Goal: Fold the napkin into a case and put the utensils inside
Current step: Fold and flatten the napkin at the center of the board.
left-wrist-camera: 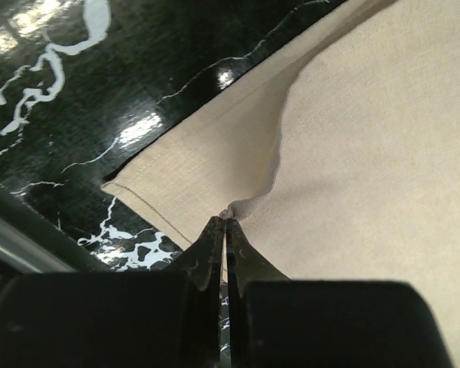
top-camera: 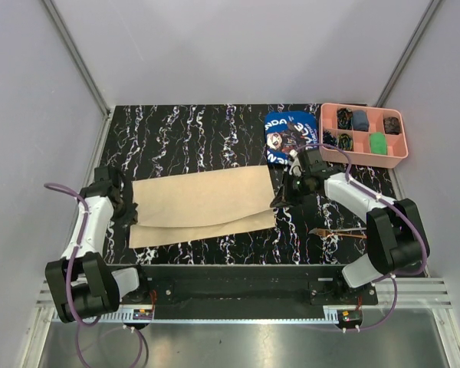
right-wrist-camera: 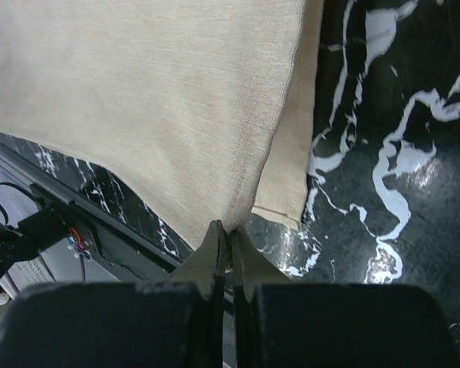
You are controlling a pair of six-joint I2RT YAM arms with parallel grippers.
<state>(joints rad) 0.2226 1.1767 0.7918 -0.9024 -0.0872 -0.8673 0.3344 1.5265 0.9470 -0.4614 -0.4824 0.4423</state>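
Black marbled desk [top-camera: 184,130] underneath everything. Spread across its middle: beige napkin [top-camera: 203,207], folded, upper layer overlapping the lower. At far right corner: pink tray [top-camera: 363,152], blue printed cloth [top-camera: 280,126] beside it. Upper layer clamped at left edge by left fingers [left-wrist-camera: 207,249], pinched at right edge by right fingers [right-wrist-camera: 208,253].

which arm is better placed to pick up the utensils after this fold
Right, probably. The utensils lie on the right side, much nearer the right hand than the left hand. Both hands are shut on napkin edges, so it would have to let go first.
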